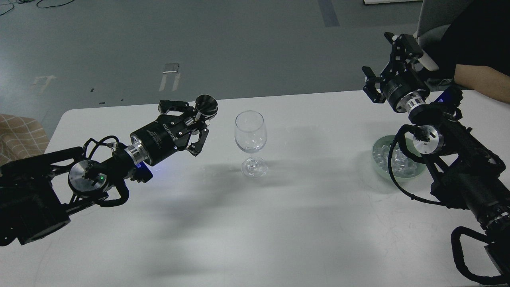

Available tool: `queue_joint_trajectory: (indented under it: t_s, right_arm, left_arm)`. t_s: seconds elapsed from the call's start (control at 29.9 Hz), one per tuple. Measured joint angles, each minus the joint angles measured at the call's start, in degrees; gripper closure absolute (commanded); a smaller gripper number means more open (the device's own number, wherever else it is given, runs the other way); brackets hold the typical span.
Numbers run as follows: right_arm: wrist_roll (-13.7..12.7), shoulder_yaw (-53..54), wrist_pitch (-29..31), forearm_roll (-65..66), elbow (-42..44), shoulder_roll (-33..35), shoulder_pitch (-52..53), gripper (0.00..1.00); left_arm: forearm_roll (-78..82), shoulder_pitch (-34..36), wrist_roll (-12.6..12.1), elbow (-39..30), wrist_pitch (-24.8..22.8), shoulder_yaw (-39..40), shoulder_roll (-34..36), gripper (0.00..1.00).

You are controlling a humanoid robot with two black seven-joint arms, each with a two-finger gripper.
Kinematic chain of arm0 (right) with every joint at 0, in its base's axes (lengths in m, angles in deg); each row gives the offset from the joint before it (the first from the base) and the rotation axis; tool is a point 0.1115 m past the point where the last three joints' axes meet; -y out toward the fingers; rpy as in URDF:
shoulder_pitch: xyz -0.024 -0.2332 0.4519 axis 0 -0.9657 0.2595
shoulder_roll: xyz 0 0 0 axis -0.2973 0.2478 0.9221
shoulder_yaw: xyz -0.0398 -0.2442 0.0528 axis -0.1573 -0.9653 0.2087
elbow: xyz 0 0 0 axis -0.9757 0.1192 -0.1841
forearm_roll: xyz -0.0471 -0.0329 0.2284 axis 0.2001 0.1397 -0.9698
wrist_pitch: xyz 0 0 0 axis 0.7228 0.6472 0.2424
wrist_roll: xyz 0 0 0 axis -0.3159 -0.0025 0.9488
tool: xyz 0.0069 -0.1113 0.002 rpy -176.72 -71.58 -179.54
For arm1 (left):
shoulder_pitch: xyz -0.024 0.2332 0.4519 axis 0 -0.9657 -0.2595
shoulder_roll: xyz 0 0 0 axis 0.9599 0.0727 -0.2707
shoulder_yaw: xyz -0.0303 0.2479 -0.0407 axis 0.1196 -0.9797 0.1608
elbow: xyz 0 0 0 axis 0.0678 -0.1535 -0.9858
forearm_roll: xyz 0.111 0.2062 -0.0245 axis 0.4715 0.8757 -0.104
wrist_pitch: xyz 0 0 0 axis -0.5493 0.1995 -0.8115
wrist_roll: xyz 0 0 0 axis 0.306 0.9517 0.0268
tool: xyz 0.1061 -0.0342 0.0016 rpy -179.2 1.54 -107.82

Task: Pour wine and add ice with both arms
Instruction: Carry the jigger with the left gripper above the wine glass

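1. Head view: two black arms reach over a white surface (279,223), the left arm (59,187) entering from the left edge and the right arm (466,171) from the right edge.
2. Left gripper (195,119) grasps a small metal cup, its fingers (198,142) clenched around it; the cup points end-on toward the camera, tilted toward the glass.
3. An empty-looking clear stemmed wine glass (250,142) stands upright on the surface near its middle, just right of the cup and apart from it.
4. No stream of wine is discernible between cup and glass.
5. Right gripper (388,67) hangs raised above the far right edge of the surface, its fingers (408,44) spread wide and released, grasping nothing.
6. Ice (392,157) lies heaped in a pale green bowl (378,145) on the right side of the surface, partly hidden behind the right arm and its looped cable.
7. A person's bare forearm (482,81) rests at the far right corner.
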Motion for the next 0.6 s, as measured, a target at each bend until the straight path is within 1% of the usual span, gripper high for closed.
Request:
queue_joint_trajectory:
  t_s: [0.27, 0.6]
  right_arm:
    - [0.0, 0.0, -0.1, 0.0, -0.3, 0.1, -0.2, 0.0]
    - [0.0, 0.1, -0.1, 0.0, -0.3, 0.1, -0.2, 0.0]
  left_arm:
    - [0.0, 0.7, 0.0, 0.7, 0.0, -0.1, -0.7, 1.0]
    - [-0.1, 1.8, -0.3, 3.6, 0.0, -1.4, -4.1, 1.0]
